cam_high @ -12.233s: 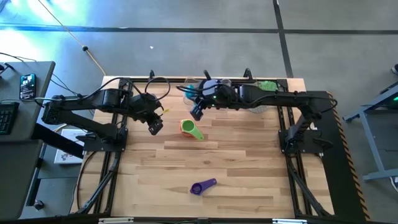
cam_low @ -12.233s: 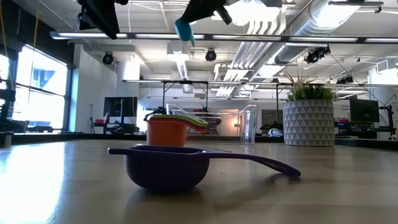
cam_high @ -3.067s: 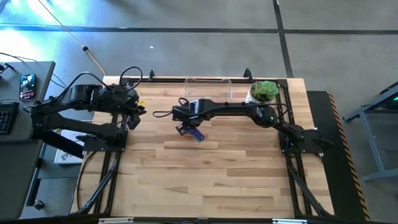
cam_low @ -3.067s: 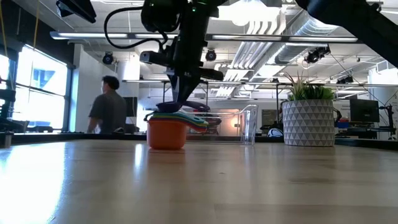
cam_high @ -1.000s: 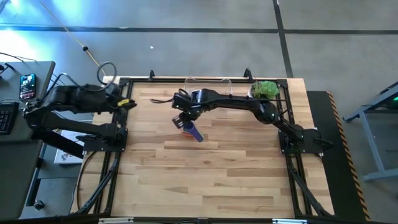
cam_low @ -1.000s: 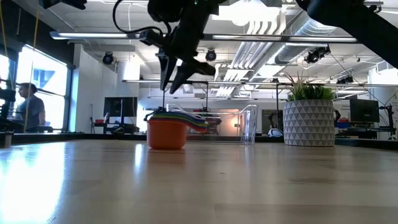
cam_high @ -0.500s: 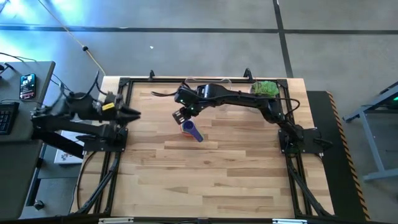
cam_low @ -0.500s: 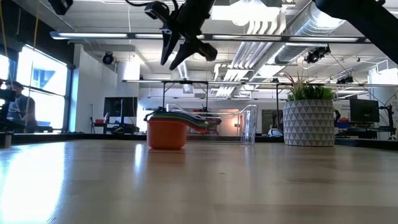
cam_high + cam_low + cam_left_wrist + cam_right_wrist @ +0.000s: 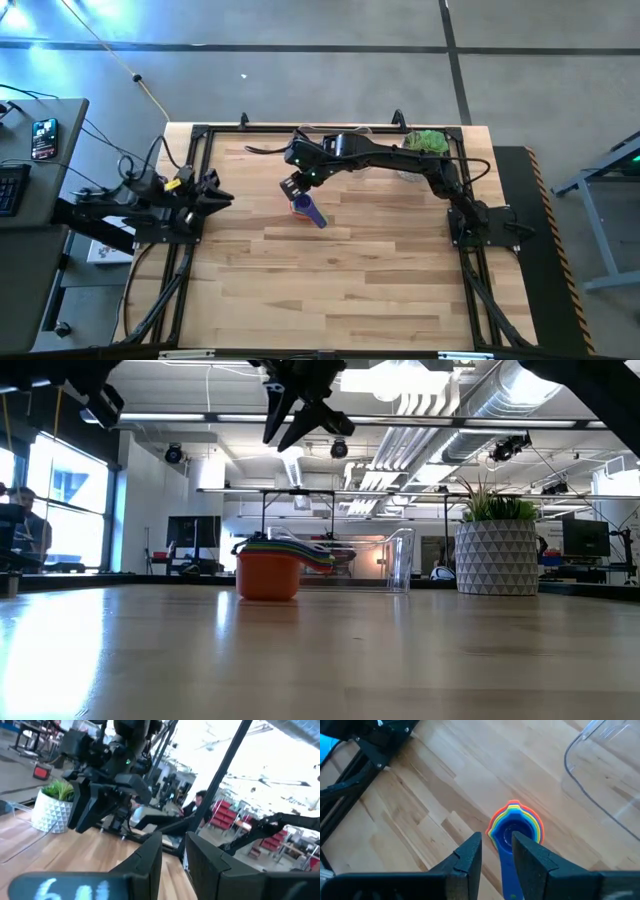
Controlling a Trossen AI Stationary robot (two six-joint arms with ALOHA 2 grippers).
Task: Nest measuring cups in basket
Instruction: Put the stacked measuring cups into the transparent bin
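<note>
Stack of nested coloured plastic measuring cups point(image 9: 513, 831), blue one on top, sits on the wooden table point(image 9: 350, 280) toward the far edge, near but outside the clear rectangular plastic basket point(image 9: 605, 775). Right gripper point(image 9: 496, 851) hangs above the stack, fingers parted, holding nothing; likely lifted clear after nesting. Left gripper point(image 9: 213, 188) moves at the left edge, fingers slightly apart, empty.

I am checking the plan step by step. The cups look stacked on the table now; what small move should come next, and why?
Probably lower the right end effector onto the nested measuring cups and grasp them. The stack stands on the table beside the basket, not in it, and the end effector hangs open directly above.
</note>
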